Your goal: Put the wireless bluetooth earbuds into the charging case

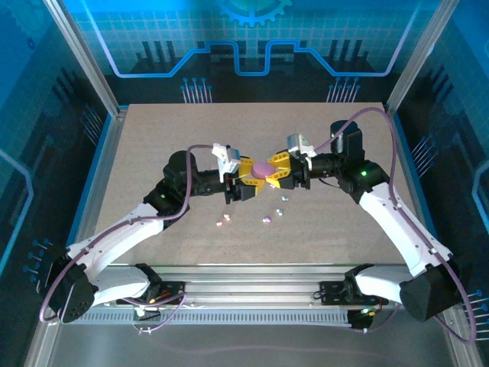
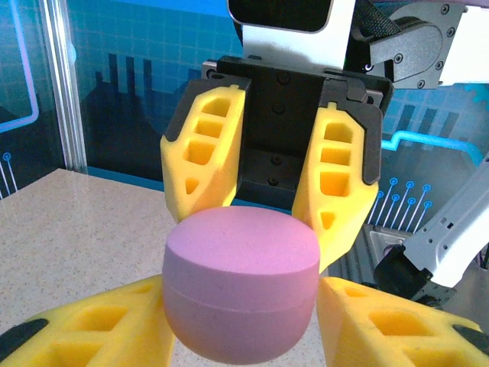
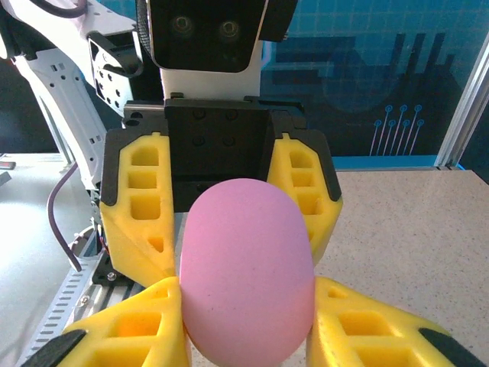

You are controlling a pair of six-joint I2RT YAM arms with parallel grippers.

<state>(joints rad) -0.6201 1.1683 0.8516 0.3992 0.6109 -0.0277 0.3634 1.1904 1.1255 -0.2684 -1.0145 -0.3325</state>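
Both pairs of jaws are pinching the closed case point(image 1: 263, 167) from opposite sides; we are holding it above the table point(image 1: 153, 138) between our left gripper point(image 1: 249, 174) and right gripper point(image 1: 278, 173). Earbuds point(image 1: 267, 219) are lying loose on the table, nearer our bases.
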